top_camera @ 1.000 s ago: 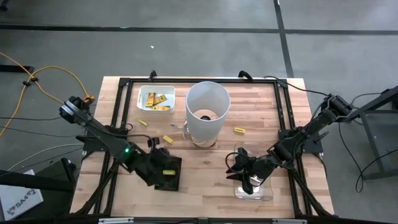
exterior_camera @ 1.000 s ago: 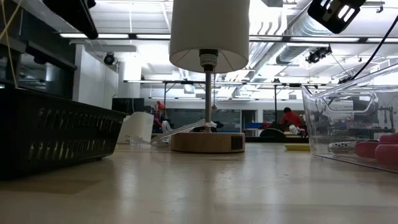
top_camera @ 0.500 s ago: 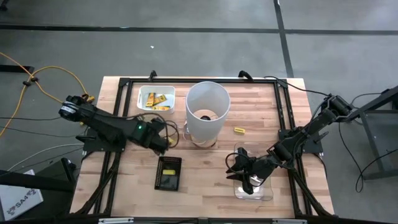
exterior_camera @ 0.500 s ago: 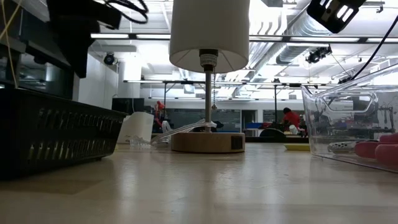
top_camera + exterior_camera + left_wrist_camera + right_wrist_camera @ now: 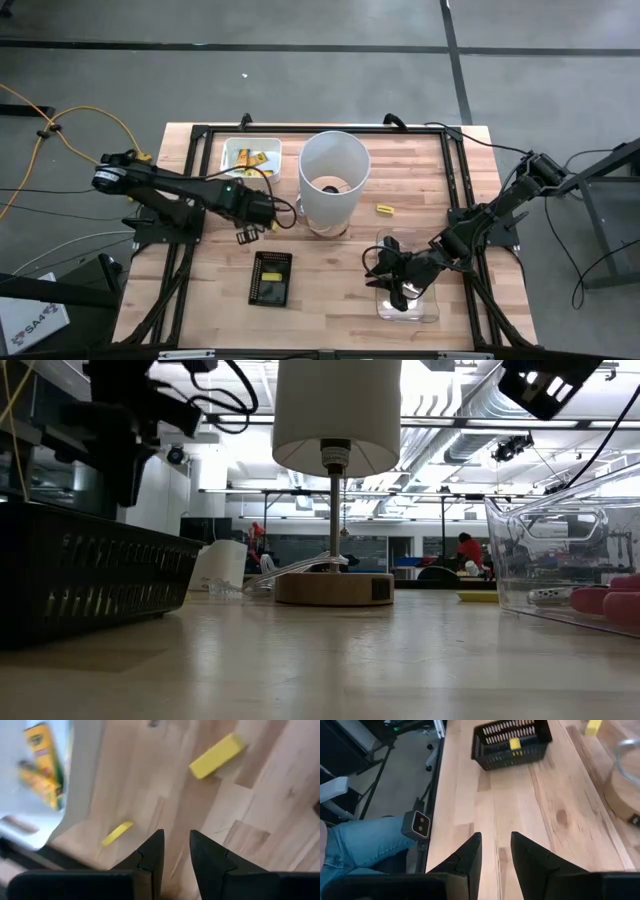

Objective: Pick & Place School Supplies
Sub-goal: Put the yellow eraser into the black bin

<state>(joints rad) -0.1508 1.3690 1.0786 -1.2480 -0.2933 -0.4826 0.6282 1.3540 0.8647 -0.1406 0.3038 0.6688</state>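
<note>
High view: the left arm reaches across the wooden slatted surface (image 5: 330, 290) with the left gripper (image 5: 262, 218) positioned just beside the tall white cylinder (image 5: 333, 180), on that cylinder's left side. The left wrist view shows the left fingers (image 5: 150, 857) slightly parted with a narrow gap between them and nothing held. Beyond those fingers, two small yellow oblong pieces lie on the bare wood: one larger block (image 5: 217, 755) and one slimmer piece (image 5: 117, 833), well apart from each other. A white rectangular tray (image 5: 251, 158) sits near the rear left of the surface and contains further yellow items (image 5: 252, 159).

A black rectangular mesh basket (image 5: 271, 277) rests in front of the left gripper, apart from it. One yellow oblong piece (image 5: 271, 275) lies inside this basket; the right wrist view confirms the piece (image 5: 515, 743) within the basket walls.

Another yellow oblong piece (image 5: 385, 209) lies on the wood just to the right of the white cylinder, apart from it.

The right gripper (image 5: 395, 275) hangs over a clear plastic container (image 5: 432, 310) at the front right of the surface. The right wrist view shows the right fingers (image 5: 468, 855) apart and holding nothing. The low view shows pink-handled items (image 5: 606, 603) lying inside the clear container (image 5: 560, 560); their exact form cannot be resolved.

A person's leg in blue jeans (image 5: 360, 840) appears beside the surface in the right wrist view.
</note>
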